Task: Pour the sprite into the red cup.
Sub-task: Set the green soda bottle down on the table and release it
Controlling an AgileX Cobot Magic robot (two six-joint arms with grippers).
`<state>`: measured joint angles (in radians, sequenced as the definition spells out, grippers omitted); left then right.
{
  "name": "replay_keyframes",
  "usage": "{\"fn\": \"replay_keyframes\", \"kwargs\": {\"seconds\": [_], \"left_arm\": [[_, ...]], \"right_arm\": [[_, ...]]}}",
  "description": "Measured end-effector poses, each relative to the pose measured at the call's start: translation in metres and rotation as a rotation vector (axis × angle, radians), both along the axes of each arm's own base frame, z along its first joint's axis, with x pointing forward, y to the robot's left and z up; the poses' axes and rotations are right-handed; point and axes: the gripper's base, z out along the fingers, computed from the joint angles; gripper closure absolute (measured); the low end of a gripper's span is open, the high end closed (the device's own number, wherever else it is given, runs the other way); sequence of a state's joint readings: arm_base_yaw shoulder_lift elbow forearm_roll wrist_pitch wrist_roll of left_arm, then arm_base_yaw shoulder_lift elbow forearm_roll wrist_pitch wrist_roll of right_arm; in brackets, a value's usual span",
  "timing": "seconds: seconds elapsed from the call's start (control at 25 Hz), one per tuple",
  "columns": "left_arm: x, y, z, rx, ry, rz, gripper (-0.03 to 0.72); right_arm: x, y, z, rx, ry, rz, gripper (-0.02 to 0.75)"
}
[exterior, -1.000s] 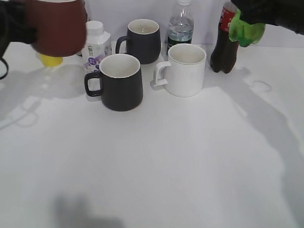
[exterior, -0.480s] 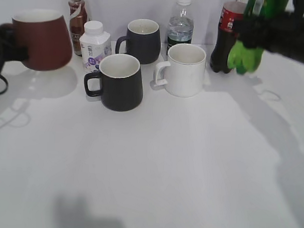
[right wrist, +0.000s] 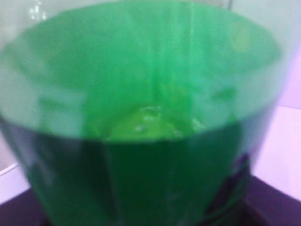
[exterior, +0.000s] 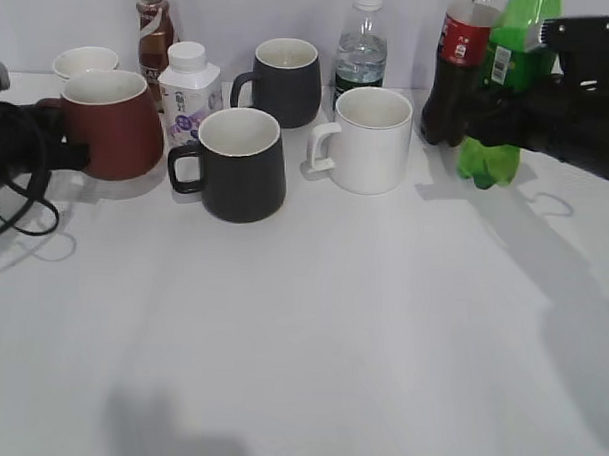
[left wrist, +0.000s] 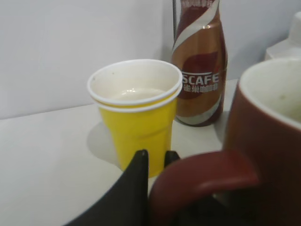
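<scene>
The red cup [exterior: 113,126] is held just above the table at the far left. My left gripper [exterior: 72,150] is shut on its loop handle. In the left wrist view the handle [left wrist: 207,181] lies against my black fingers [left wrist: 136,188], and the left gripper [left wrist: 155,157] is closed round it. The sprite [exterior: 509,95] stands upright at the back right, its base at table level beside the cola bottle. My right gripper [exterior: 514,115] is wrapped round its middle. In the right wrist view the green sprite bottle [right wrist: 141,117] fills the frame and hides the fingers.
Two black mugs [exterior: 245,166] [exterior: 283,80] and a white mug [exterior: 368,140] stand mid-table. Behind are a water bottle [exterior: 362,45], cola bottle [exterior: 458,73], milk bottle [exterior: 189,89], coffee bottle [exterior: 151,28] and yellow paper cup [left wrist: 136,113]. A cable [exterior: 15,213] loops at the left.
The left gripper has lowered the red cup from the air down towards the table. The right gripper has brought the sprite down and upright beside the cola bottle.
</scene>
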<state>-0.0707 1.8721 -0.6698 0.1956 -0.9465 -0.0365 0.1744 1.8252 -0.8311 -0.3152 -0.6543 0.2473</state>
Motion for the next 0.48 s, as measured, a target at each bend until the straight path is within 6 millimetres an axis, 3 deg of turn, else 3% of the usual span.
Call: {"fn": "replay_keyframes", "kwargs": {"seconds": [0.32, 0.48], "left_arm": [[0.005, 0.002, -0.036, 0.027, -0.041, 0.018, 0.613], [0.005, 0.003, -0.040, 0.021, -0.052, 0.033, 0.615]], "right_arm": [[0.001, 0.001, 0.003, 0.000, -0.035, 0.008, 0.309], [0.001, 0.001, 0.003, 0.000, -0.035, 0.008, 0.309]]}}
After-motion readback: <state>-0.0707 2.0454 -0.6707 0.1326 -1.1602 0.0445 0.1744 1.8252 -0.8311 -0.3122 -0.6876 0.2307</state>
